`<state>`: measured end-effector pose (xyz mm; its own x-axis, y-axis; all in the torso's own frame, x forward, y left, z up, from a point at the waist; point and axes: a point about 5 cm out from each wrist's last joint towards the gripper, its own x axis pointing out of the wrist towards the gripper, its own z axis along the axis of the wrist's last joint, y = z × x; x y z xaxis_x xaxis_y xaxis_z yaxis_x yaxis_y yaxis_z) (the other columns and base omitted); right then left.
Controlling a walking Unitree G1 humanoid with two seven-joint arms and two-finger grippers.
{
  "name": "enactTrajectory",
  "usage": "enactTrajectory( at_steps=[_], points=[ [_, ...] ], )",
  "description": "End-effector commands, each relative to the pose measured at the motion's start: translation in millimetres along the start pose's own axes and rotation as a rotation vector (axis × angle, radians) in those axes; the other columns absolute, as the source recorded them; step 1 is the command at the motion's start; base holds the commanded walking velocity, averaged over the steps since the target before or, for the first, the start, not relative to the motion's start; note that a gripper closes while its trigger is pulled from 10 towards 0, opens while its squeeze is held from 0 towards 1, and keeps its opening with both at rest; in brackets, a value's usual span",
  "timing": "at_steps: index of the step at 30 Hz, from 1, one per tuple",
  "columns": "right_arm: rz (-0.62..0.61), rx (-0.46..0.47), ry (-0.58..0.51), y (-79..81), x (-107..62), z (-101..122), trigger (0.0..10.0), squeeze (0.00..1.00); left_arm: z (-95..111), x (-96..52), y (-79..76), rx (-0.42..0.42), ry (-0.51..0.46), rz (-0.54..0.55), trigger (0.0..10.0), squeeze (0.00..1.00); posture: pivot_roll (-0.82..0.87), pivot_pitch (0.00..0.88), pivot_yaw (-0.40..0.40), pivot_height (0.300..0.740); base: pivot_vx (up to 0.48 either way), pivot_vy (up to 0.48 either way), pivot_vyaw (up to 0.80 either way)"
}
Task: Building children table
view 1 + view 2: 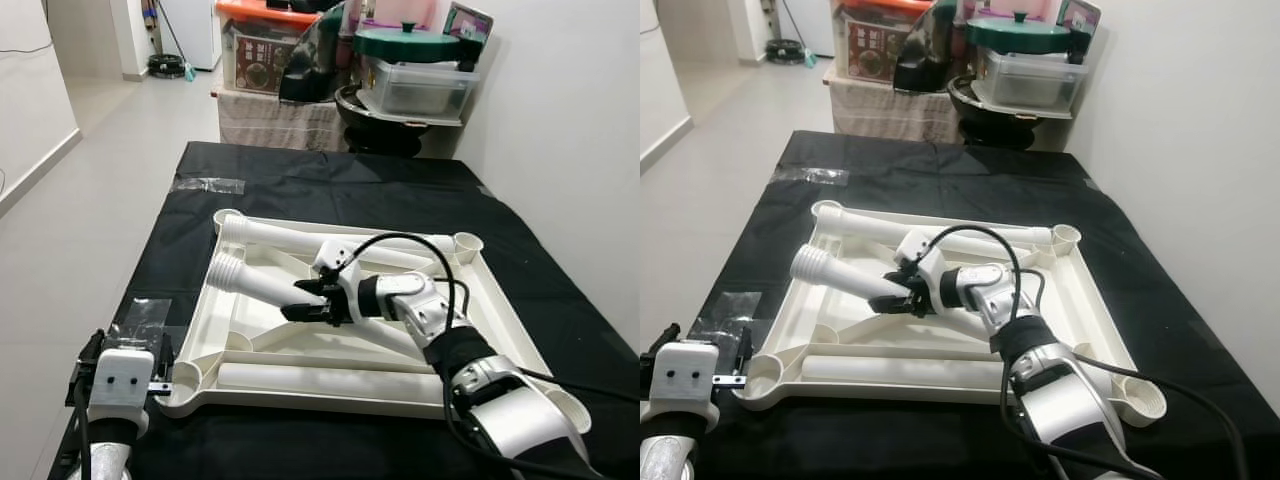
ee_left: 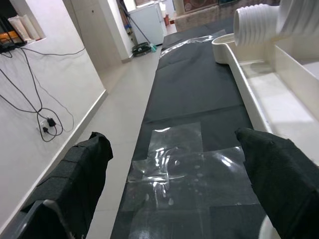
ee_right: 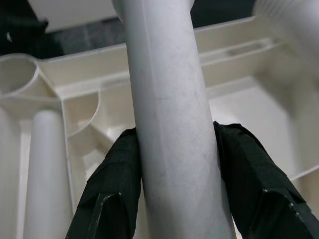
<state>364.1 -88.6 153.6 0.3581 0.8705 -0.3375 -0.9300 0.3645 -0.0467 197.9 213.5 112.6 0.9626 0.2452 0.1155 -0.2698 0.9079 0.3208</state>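
Observation:
An upturned white plastic table top (image 1: 505, 300) lies on a table draped in black cloth. My right gripper (image 1: 315, 302) is shut on a white table leg (image 1: 258, 281). That leg is tilted over the tray-like underside, with its ribbed end (image 2: 254, 22) pointing toward the left rim. In the right wrist view the two black pads (image 3: 112, 184) press on either side of the leg (image 3: 172, 124). A second leg (image 1: 290, 238) lies along the back rim and a third (image 1: 320, 378) along the front rim. My left gripper (image 1: 128, 345) is open by the front-left corner socket (image 1: 185, 378), over clear tape stuck to the cloth.
Storage boxes (image 1: 265, 45), a dark pot and a green-lidded container (image 1: 405, 45) are stacked beyond the table's far end. A white wall runs along the right. Tiled floor (image 1: 110, 150) opens to the left. A strip of clear tape (image 1: 208, 185) sits on the cloth.

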Motion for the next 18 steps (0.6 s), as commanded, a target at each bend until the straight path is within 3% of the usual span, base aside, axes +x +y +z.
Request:
enactTrajectory(
  at_steps=[1, 6, 7, 8, 9, 11, 13, 14, 15, 17, 18],
  points=[
    [-0.083, 0.025, -0.151, -14.1, -17.4, 18.9, 0.0, 0.00, -1.8, 2.3, -2.0, -0.027, 0.013, -0.009, 10.0, 0.00, 0.12, 0.000, -0.101, 0.740, 0.000, 0.000, 0.00],
    [-0.174, -0.024, -0.262, -27.5, -31.8, 49.8, 0.0, 0.00, -0.4, 5.4, -0.9, -0.054, 0.005, -0.015, 10.0, 0.00, 0.12, 0.000, -0.097, 0.740, 0.000, 0.000, 0.00],
    [-0.294, -0.099, -0.415, -43.0, -58.4, 100.8, 0.0, 0.00, 4.3, 12.4, -2.4, -0.090, -0.021, -0.042, 10.0, 0.00, 0.11, 0.000, -0.093, 0.740, 0.000, 0.000, 0.00],
    [-0.294, -0.099, -0.415, -43.0, -58.4, 100.8, 0.0, 0.00, 4.3, 12.4, -2.4, -0.090, -0.021, -0.042, 10.0, 0.00, 0.11, 0.000, -0.093, 0.740, 0.000, 0.000, 0.00],
    [-0.338, -0.123, -0.490, -47.1, -71.4, 124.1, 0.0, 0.00, 8.5, 16.5, -4.9, -0.132, -0.040, -0.069, 10.0, 0.00, 0.10, 0.000, -0.084, 0.740, 0.000, 0.000, 0.00],
    [-0.365, -0.129, -0.579, -48.4, -83.5, 147.1, 0.0, 0.00, 17.2, 22.5, -9.8, -0.206, -0.077, -0.127, 10.0, 0.00, 0.09, 0.000, -0.082, 0.740, 0.000, 0.000, 0.00],
    [-0.367, -0.122, -0.603, -48.1, -85.4, 151.7, 0.0, 0.00, 20.9, 24.3, -11.7, -0.233, -0.092, -0.153, 10.0, 0.00, 0.09, 0.000, -0.082, 0.740, 0.000, 0.000, 0.00],
    [-0.375, -0.063, -0.678, -46.8, -83.7, 157.2, 0.0, 0.00, 40.7, 32.5, -20.3, -0.393, -0.150, -0.292, 10.0, 0.00, 0.08, 0.000, -0.083, 0.740, 0.000, 0.000, 0.00],
    [-0.375, -0.063, -0.678, -46.8, -83.7, 157.2, 0.0, 0.00, 40.7, 32.5, -20.3, -0.393, -0.150, -0.292, 10.0, 0.00, 0.08, 0.000, -0.083, 0.740, 0.000, 0.000, 0.00],
    [-0.386, 0.015, -0.734, -45.2, -76.1, 154.3, 0.0, 0.00, 60.5, 38.1, -27.6, -0.530, -0.207, -0.425, 10.0, 0.00, 0.08, 0.000, -0.081, 0.740, 0.000, 0.000, 0.00],
    [-0.386, 0.015, -0.734, -45.2, -76.1, 154.3, 0.0, 0.00, 60.5, 38.1, -27.6, -0.530, -0.207, -0.425, 10.0, 0.00, 0.08, 0.000, -0.081, 0.740, 0.000, 0.000, 0.00]
  ],
)
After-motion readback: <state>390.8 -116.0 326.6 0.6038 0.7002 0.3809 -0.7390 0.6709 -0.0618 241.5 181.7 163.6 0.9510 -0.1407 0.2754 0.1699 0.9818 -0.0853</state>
